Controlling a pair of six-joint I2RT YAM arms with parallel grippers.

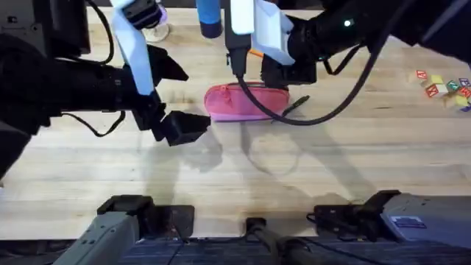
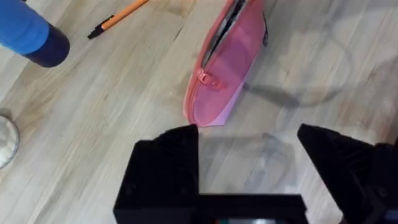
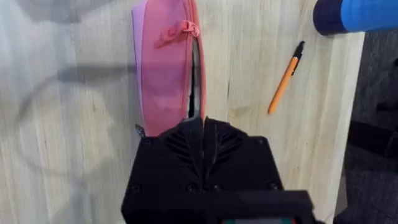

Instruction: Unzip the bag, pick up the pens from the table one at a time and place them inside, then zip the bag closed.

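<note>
The pink bag (image 1: 246,102) lies across the middle of the table (image 1: 331,169), its zipper open along the top and the pull (image 2: 209,79) at its left end. My right gripper (image 3: 202,122) is shut and empty above the bag's right end, at the edge of the opening. My left gripper (image 2: 249,134) hangs open just off the left end, holding nothing. The orange pen (image 3: 284,78) lies on the wood behind the bag. A slim dark pen (image 1: 298,104) pokes out at the bag's right end, mostly hidden.
A blue cylinder (image 1: 209,18) stands behind the bag, close to the orange pen. Next to it at the back left is a clear glass (image 2: 5,140). Coloured blocks (image 1: 445,85) lie at the far right. The table's far edge (image 3: 351,124) runs just past the pen.
</note>
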